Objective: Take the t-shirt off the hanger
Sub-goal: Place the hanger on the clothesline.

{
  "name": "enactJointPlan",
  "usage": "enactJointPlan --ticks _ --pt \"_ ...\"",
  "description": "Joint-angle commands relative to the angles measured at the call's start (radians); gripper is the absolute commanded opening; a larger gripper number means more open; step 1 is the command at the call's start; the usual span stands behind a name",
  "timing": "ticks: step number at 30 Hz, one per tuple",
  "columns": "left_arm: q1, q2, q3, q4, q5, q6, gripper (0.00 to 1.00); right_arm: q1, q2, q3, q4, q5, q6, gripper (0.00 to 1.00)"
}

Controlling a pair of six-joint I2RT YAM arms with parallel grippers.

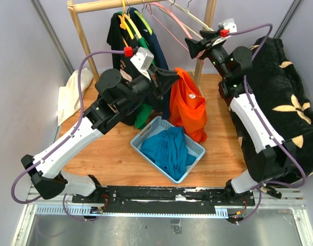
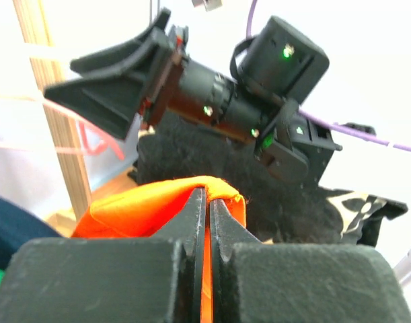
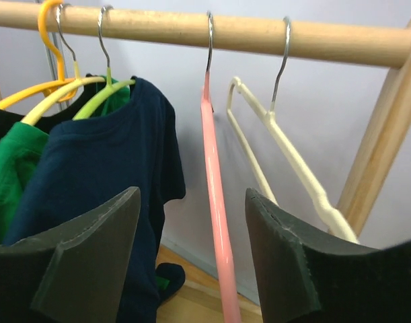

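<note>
Fig.: your rig's 2 arms. Left arm (image 1: 74, 138) & right arm (image 1: 253, 121): white link shells, black joints. Purple cable (image 1: 81, 82) runs along each; red clip (image 1: 128, 51) by each wrist cam (image 1: 142, 58). Note green LEDs (image 2: 288, 48) on right wrist housing. Fingers (image 3: 84, 262): matte black, wedge-shaped.

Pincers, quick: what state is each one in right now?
Left pincer: closed on the orange t-shirt.
Right pincer: open, holding nothing, facing the bare pink hanger.
</note>
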Motion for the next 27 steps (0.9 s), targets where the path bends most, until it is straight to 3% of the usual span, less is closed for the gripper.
enactJointPlan --ticks 1,14,20,27 --pt "-0.006 0.042 0.142 0.010 0.043 0.012 0.00 -0.016 -0.136 -0.029 -0.005 0.046 -0.040 0.67" --pt "-0.005 0.178 0.466 -0.098 0.016 0.033 0.01 -0.019 -0.532 -0.162 -0.268 0.162 -0.098 0.76" --pt "-0.005 0.190 0.518 -0.095 -0.001 0.016 0.00 -0.019 -0.698 -0.250 -0.353 0.186 -0.076 0.77" --pt "-0.005 0.146 0.568 -0.062 -0.029 -0.018 0.01 -0.019 -0.787 -0.270 -0.449 0.209 -0.069 0.77"
